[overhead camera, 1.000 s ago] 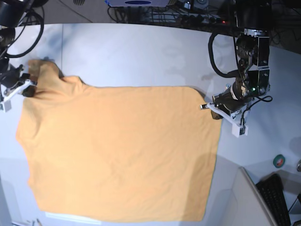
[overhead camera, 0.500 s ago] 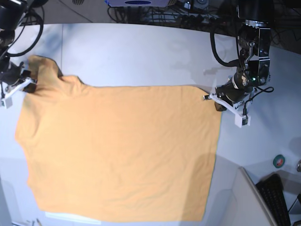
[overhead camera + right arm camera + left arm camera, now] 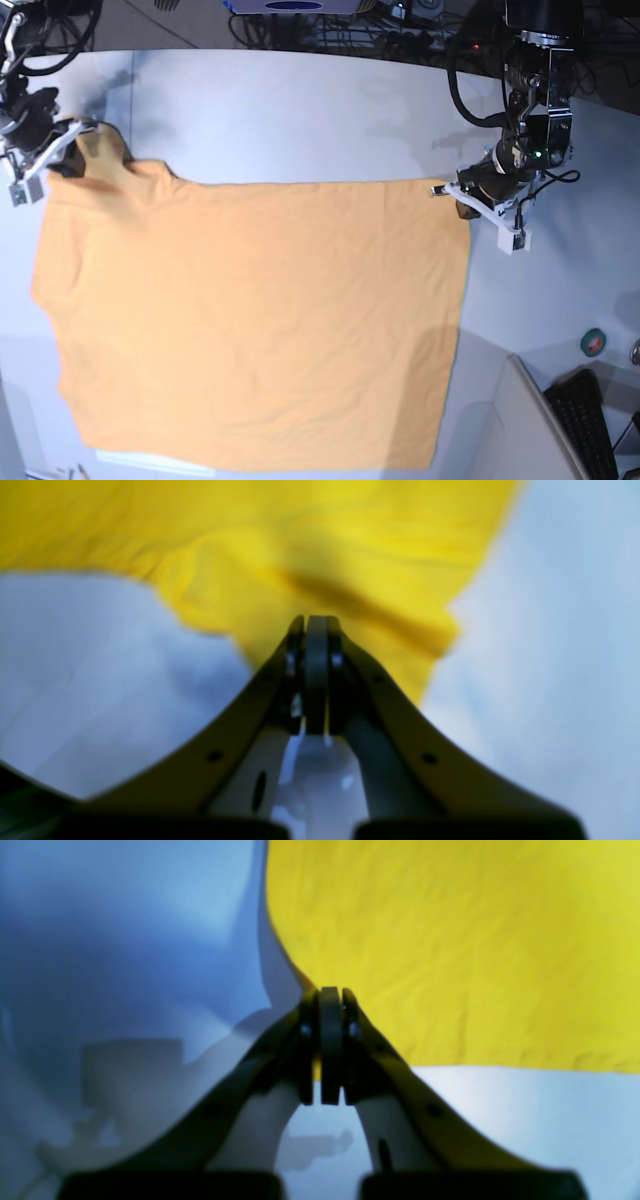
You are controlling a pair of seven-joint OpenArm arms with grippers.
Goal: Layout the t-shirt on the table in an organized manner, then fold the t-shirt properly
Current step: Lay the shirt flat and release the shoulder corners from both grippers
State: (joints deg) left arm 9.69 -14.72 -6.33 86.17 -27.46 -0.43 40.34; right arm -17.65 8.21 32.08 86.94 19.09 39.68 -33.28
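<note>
The orange-yellow t-shirt (image 3: 250, 320) lies spread flat on the white table (image 3: 300, 110), plain side up, with no print showing. At the shirt's far right corner my left gripper (image 3: 447, 191) is shut on the fabric; the left wrist view shows the closed gripper (image 3: 330, 992) pinching the t-shirt (image 3: 450, 940) at that corner. My right gripper (image 3: 58, 152) is shut on the bunched sleeve at the far left. In the right wrist view the closed gripper (image 3: 316, 621) bites into a fold of the t-shirt (image 3: 300, 540).
A green tape roll (image 3: 593, 341) and a black keyboard (image 3: 590, 425) sit at the right front. A grey slanted panel (image 3: 515, 420) stands beside the shirt's near right corner. Cables (image 3: 380, 35) run along the table's far edge.
Both arms have drawn toward the table's far edge with the shirt in their grip. The far hem now runs straighter and the left sleeve is pulled further back.
</note>
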